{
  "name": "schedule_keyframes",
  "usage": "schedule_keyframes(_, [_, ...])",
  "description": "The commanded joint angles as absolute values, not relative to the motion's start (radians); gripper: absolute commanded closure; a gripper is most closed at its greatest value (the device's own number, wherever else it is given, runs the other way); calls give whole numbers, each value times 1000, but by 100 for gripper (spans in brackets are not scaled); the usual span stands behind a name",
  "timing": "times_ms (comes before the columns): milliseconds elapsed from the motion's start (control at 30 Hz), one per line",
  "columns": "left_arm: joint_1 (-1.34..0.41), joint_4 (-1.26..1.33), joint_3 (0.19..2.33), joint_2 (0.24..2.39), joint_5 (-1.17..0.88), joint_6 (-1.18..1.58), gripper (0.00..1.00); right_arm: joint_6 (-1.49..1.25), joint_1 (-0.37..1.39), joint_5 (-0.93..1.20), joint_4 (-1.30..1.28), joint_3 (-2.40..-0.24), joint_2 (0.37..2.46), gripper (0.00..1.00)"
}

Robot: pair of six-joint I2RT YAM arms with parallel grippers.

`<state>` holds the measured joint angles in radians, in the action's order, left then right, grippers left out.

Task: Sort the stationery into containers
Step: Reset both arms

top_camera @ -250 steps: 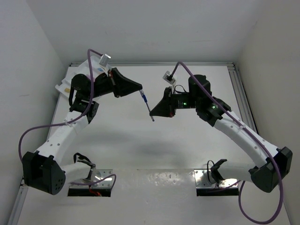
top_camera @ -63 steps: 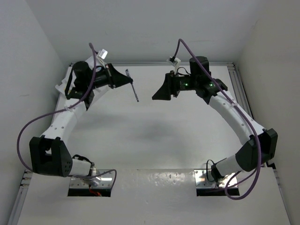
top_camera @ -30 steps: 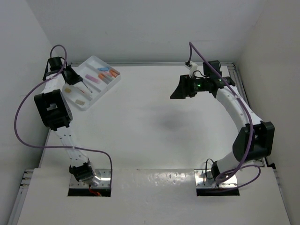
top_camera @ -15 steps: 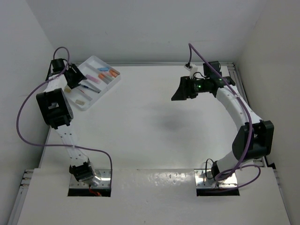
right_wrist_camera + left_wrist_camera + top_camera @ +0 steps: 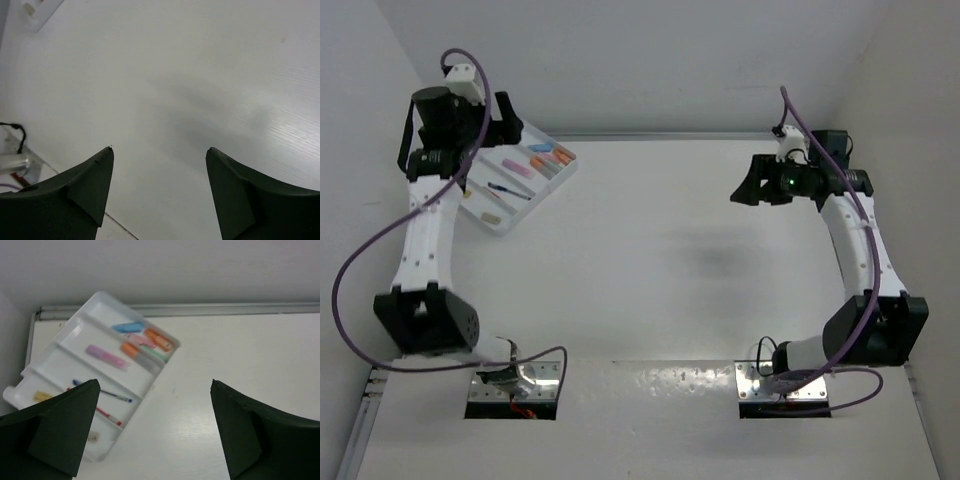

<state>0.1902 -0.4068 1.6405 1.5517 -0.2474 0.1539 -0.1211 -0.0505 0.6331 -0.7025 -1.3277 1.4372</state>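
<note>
The white tray (image 5: 546, 194) sits at the far left of the table, its rim (image 5: 138, 402) also showing in the left wrist view. Stationery lies in its compartments: a blue marker (image 5: 128, 328), orange markers (image 5: 159, 339), a pink marker (image 5: 105, 356), a blue pen (image 5: 108, 395), a red pen (image 5: 107, 415) and a beige eraser (image 5: 42, 396). My left gripper (image 5: 506, 114) (image 5: 154, 382) hangs open and empty, raised above the tray's far side. My right gripper (image 5: 747, 188) (image 5: 159, 148) is open and empty, high over the table's right side.
White walls close in the table at the back and on both sides. A metal rail (image 5: 825, 170) runs along the right edge. A corner of the tray (image 5: 42, 9) shows at the top left of the right wrist view.
My left gripper opened, left the blue pen in the tray and rose away from it. My right arm drew back to the right and its jaws widened a little.
</note>
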Motion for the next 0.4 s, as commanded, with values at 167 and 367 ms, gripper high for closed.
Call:
schedule_keyframes(167, [49, -428, 1303, 1208, -238, 5, 0, -61, -130, 437, -769, -1187, 1309, 24])
schedule_keyframes(367, [25, -443, 1174, 1100, -166, -69, 0, -77, -153, 414, -736, -1094, 1238, 19])
